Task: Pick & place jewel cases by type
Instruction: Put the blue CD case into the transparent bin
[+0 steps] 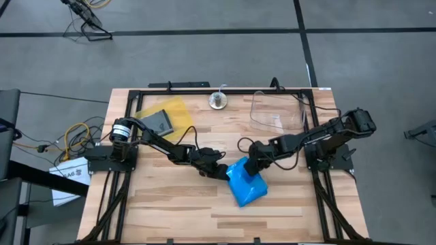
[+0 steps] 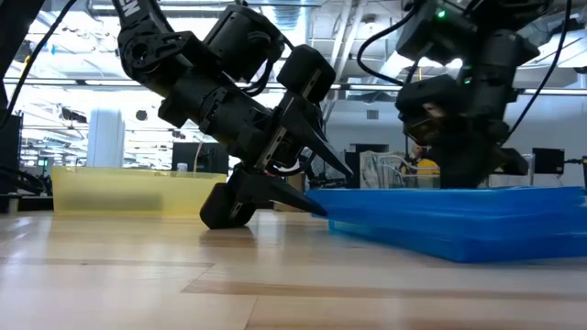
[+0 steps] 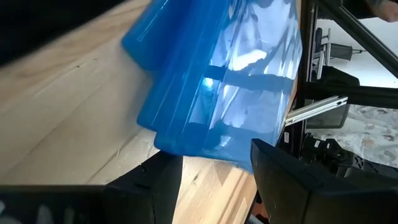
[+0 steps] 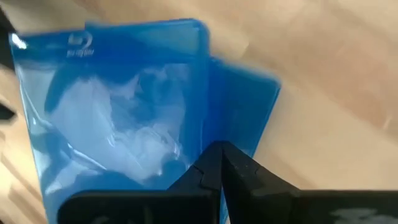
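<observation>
A: Eyes on the blue jewel cases (image 1: 246, 185), a small stack lying flat near the middle of the worktop (image 1: 170, 211), the upper one slid askew over the one beneath.

B: The right wrist view shows that offset well, one blue edge poking out past the other. Thin, stiff, glossy plastic, I'd say: light to lift, but slick, and likely to crack if pinched hard across the face.

A: So take it by an edge. And here's the left end effector (image 1: 219, 172), tipped low at the stack's near edge, fingers spread part-way with the edge of the cases sitting just ahead of the gap. Nothing clamped yet as far as I can see.

B: In the low view its lower finger (image 2: 275, 194) rides right down on the wood, pointing in under the stack like a wedge. Good approach, I reckon, for something lying this flat.

A: The right end effector (image 1: 253, 166) sits at the stack's far corner, fingers fully together, holding nothing. It looks pressed against or above the top case; I can't tell if it touches.

B: Could be bracing it so the stack doesn't skate away.

A: Further out, a grey case (image 1: 158, 123) rests in the yellow tray (image 1: 178, 109) at the back left, and the clear bin (image 1: 272, 112) stands back right.
</observation>
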Controlling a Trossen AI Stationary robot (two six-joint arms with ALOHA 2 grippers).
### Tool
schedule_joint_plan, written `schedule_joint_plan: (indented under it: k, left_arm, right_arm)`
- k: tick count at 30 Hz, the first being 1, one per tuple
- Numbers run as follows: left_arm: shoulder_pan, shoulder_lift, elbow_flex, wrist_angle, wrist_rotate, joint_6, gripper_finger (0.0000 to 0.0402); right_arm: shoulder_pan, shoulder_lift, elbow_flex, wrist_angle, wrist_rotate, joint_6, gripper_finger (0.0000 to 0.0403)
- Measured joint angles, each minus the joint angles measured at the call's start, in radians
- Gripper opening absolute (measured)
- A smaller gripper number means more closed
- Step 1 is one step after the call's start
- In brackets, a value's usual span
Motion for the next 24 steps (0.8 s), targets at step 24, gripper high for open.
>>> schedule_joint_plan:
  k: [24]
  left_arm:
    - [0.029, -0.041, -0.006, 0.035, -0.081, 0.041, 0.0180]
  right_arm:
    - [-0.029, -0.002, 0.001, -0.031, -0.189, -0.023, 0.0000]
